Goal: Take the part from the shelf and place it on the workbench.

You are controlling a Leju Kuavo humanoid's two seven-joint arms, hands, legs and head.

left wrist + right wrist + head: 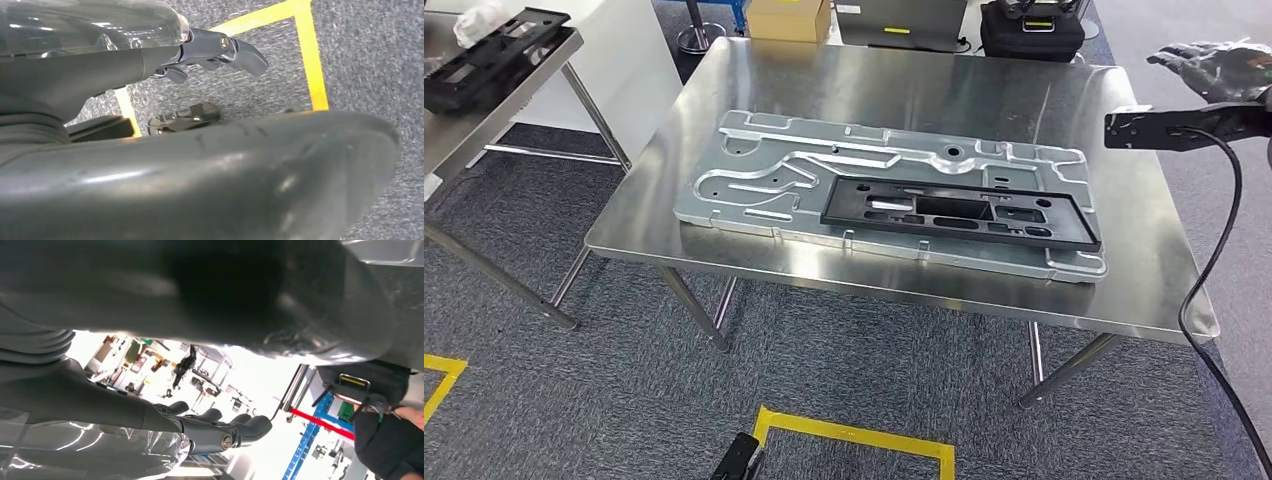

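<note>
Black part [961, 212] lies seated on metal plate [774, 170] at workbench [904, 85] centre, placement apparently done; right hand [1219, 68], at two o'clock, fingers apart and empty; left hand [220, 50] hangs fingers apart.

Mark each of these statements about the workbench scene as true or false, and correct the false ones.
1. A black frame lies on the silver plate. True.
2. The plate stands upright against a wall. False: it lies flat on the steel table.
3. The left robot hand grips the black frame. False: it hangs over the carpet near yellow tape and holds nothing.
4. A cardboard box sits on the floor beyond the table. True.
5. The yellow tape is stuck on the table. False: it marks the carpet.
6. Another black part rests on a second table at the far left. True.
</note>
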